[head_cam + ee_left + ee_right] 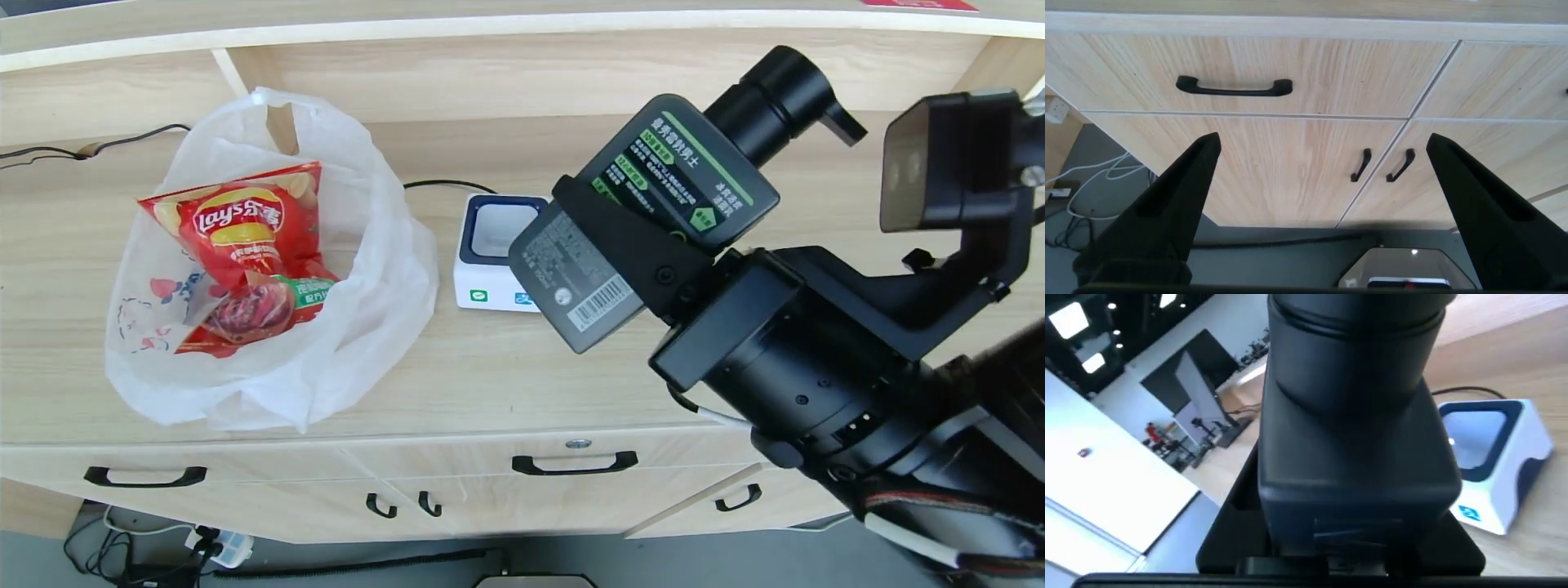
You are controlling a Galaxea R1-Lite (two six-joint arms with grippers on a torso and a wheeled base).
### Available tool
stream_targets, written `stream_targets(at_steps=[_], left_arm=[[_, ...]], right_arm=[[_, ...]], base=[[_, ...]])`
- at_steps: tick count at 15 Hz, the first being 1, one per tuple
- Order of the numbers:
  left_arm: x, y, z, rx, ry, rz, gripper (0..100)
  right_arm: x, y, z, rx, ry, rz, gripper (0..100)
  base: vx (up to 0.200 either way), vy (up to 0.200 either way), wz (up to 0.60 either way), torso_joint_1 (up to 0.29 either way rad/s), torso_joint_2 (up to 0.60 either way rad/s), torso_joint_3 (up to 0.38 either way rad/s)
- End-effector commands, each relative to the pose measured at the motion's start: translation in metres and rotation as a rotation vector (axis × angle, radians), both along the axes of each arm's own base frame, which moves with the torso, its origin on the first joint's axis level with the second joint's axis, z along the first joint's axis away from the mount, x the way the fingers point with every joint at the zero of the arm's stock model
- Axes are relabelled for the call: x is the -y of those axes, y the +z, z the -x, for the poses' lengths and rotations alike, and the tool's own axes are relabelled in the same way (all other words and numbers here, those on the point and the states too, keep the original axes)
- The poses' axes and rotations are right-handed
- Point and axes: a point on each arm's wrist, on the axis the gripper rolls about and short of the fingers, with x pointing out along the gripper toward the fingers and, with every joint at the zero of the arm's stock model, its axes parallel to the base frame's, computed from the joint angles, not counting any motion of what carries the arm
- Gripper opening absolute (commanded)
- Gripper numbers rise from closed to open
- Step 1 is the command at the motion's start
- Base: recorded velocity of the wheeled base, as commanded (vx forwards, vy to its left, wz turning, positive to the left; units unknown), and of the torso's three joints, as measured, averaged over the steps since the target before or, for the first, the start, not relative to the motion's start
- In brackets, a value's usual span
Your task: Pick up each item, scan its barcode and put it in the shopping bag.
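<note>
Now the right gripper [608,233] clamps a dark bottle [686,171] above the counter, just beside the scanner [490,273], with its barcode [600,300] facing up. Rolling the wrist so the barcode meets the scanner window, then holding steady, looks best. The left gripper [1323,143] hangs open by the drawers [1290,61]. The bottle's labels carry green-framed writing; the bag [367,327] holds red snack packs [241,237].
</note>
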Motion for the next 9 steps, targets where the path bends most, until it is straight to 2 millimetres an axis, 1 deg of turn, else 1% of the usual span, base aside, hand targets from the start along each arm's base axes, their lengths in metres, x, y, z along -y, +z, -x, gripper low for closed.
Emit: stream_targets(at_steps=[1, 2, 3, 9], left_arm=[[0.0, 0.0, 0.0, -0.001, 0.0, 0.0, 100], [0.0, 0.0, 0.0, 0.001, 0.0, 0.0, 100], [0.0, 0.0, 0.0, 0.001, 0.0, 0.0, 100], [0.0, 0.0, 0.0, -0.001, 0.0, -0.003, 100]], right_arm=[[-0.003, 0.016, 0.02, -0.002, 0.104, -0.078, 0], [-0.002, 0.02, 0.024, -0.009, 0.128, -0.1, 0], [0.001, 0.027, 0.035, -0.038, 0.186, -0.142, 0], [0.014, 0.036, 0.043, -0.055, 0.226, -0.201, 0]], base=[[0.0, 0.0, 0.0, 0.0, 0.0, 0.0], [0.0, 0.0, 0.0, 0.0, 0.0, 0.0], [0.0, 0.0, 0.0, 0.0, 0.0, 0.0], [0.0, 0.0, 0.0, 0.0, 0.0, 0.0]])
